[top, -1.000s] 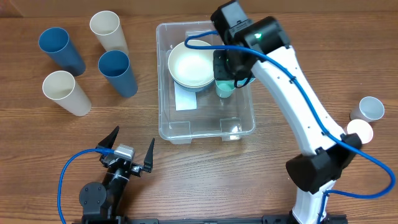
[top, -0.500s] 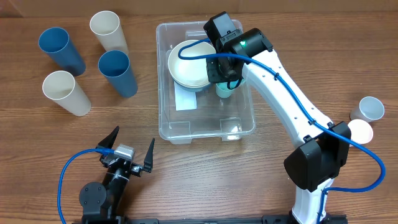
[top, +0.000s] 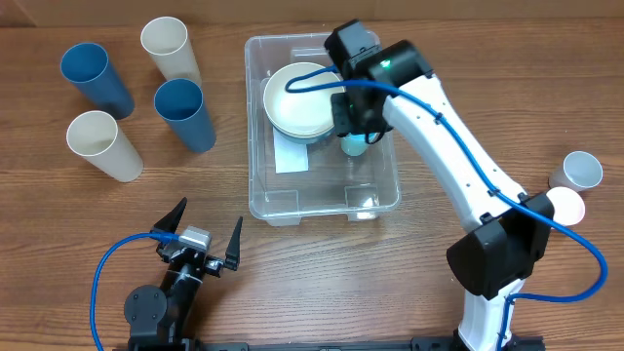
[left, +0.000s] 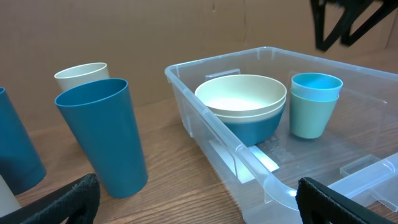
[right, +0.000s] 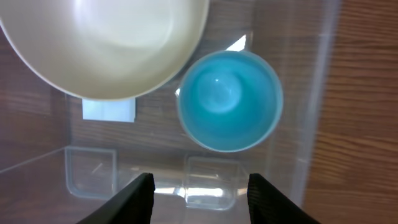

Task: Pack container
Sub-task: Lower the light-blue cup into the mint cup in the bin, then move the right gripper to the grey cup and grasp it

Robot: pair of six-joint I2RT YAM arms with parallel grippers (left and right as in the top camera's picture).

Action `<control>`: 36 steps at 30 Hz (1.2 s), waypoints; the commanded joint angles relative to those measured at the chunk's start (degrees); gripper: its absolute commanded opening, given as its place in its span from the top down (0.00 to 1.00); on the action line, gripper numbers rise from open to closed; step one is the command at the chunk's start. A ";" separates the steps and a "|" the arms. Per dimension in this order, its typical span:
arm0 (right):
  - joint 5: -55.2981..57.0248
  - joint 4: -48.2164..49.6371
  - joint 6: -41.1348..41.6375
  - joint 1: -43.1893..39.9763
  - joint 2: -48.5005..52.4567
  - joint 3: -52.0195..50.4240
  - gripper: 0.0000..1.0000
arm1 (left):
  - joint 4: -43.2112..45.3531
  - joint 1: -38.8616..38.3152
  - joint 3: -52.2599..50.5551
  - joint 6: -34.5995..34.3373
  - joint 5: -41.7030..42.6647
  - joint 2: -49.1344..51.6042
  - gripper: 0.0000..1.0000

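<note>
The container (top: 375, 195), a large clear bin, sits mid-table. Inside it a cream bowl (top: 297, 102) rests nested in a blue bowl, and beside them stands a small teal cup (top: 353, 146) stacked in another. My right gripper (top: 356, 122) hangs above that cup. In the right wrist view the cup (right: 229, 99) stands free beyond the open right gripper (right: 200, 196), next to the bowl (right: 106, 43). Near the table's front, my left gripper (top: 200, 237) is open on nothing. Its view shows the container (left: 211, 118), bowl (left: 242, 99) and cups (left: 316, 102).
Two blue tumblers (top: 96, 78) (top: 183, 112) and two cream tumblers (top: 171, 49) (top: 102, 144) stand left of the bin. A grey cup (top: 581, 171) and a pale pink cup (top: 565, 205) stand at the right edge. A white label (top: 291, 156) lies under the bin's floor.
My right gripper was shut on the teal cup in the bin; its fingers have spread and let go, and the cup stands by the bowl. The left arm has not moved.
</note>
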 commanded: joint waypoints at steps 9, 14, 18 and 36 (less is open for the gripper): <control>0.13 -3.67 6.05 -37.55 -6.69 6.08 0.37 | 0.02 0.46 -0.20 0.46 0.83 -0.48 0.00; 0.17 1.09 4.22 -49.70 -2.67 5.70 0.37 | 0.02 0.46 -0.20 0.46 0.81 -0.48 0.00; 0.48 1.73 4.90 -53.22 1.77 5.70 0.37 | 0.02 0.46 -0.20 0.46 0.83 -0.48 0.00; 0.35 5.70 16.37 -59.32 5.55 -11.28 0.41 | 0.02 0.46 -0.20 0.46 0.83 -0.48 0.00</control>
